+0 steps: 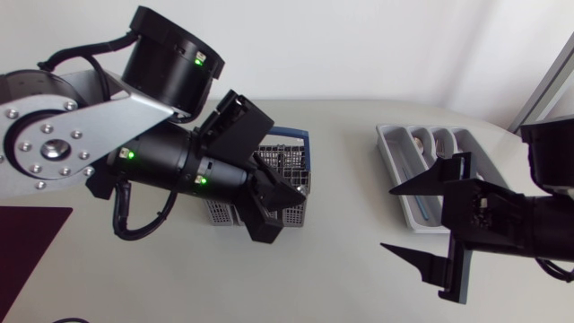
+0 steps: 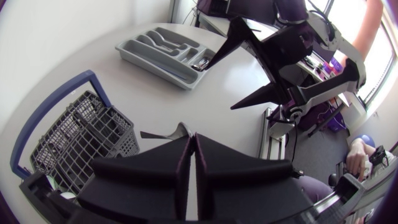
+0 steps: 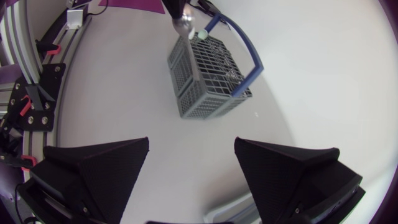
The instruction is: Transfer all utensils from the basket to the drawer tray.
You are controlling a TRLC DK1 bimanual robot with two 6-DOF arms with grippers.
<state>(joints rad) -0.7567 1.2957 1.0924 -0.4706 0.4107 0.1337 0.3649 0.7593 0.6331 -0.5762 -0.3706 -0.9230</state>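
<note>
The grey wire basket [image 1: 285,160] with a blue handle stands at the table's middle. My left gripper [image 1: 296,193] hangs over its near side, shut on a metal spoon [image 2: 176,132] whose bowl shows just past the fingertips. From the right wrist view, the spoon [image 3: 185,25] dangles above the basket [image 3: 208,78]. The grey drawer tray [image 1: 399,161] lies at the right, with some utensils in its compartments. Just in front of the tray, my right gripper [image 1: 387,218] is open wide and holds nothing. It points toward the basket.
A dark purple mat [image 1: 27,238] lies at the table's front left corner. White tabletop stretches between basket and tray. The left wrist view shows the tray [image 2: 140,53] beyond the basket [image 2: 81,137], with my right gripper [image 2: 224,85] beside it.
</note>
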